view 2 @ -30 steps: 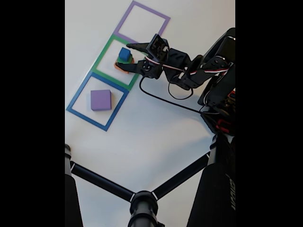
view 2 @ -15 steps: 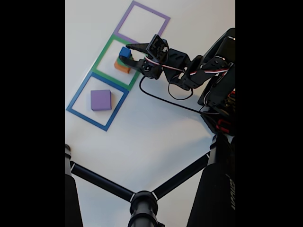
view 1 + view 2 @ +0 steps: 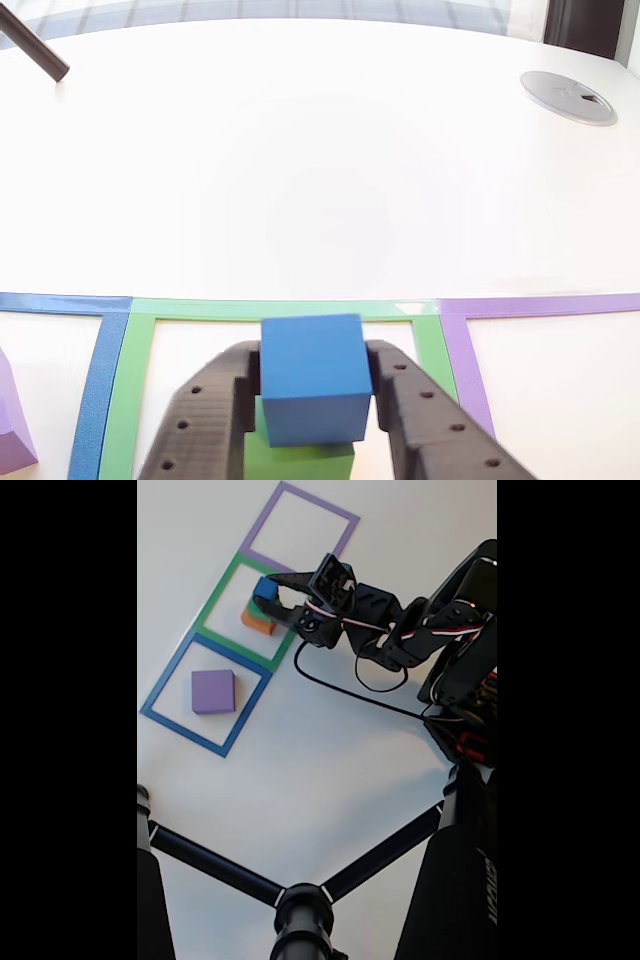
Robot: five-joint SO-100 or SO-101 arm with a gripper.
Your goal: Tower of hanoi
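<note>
Squares of tape sit in a diagonal row at the fixed view's upper left: the blue square (image 3: 205, 694) contains a purple block (image 3: 212, 691), and the green square (image 3: 243, 611) holds an orange block (image 3: 256, 624), a green block (image 3: 300, 458) and the blue cube (image 3: 312, 377). Reaching from the right, the gripper (image 3: 314, 395) pinches the blue cube.

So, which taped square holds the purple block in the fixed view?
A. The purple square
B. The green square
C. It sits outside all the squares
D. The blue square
D. In the fixed view the purple block lies flat inside the blue square, apart from the stack in the green square, where the gripper has its fingers on either side of the blue cube.
</note>
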